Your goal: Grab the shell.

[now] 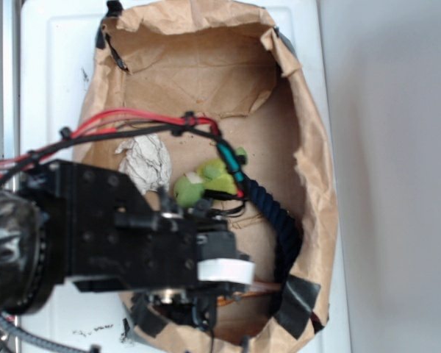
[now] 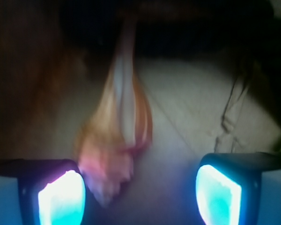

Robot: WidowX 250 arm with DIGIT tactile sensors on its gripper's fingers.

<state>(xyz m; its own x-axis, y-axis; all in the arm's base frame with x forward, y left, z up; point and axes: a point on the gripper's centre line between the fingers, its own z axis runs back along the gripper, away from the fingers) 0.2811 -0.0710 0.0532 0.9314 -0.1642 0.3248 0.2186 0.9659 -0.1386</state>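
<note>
Shell, one only, lies between the open end effector's two fingers.

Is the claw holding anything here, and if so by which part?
Nothing held. The claw is open; the shell lies between its pads, close to one, with no pad closed on it.

One paper bag lining the bin. Inside: one white paper ball at nine o'clock, one green plush at centre, one dark rope at four o'clock, one shell at six o'clock, one gripper with two glowing pads.
</note>
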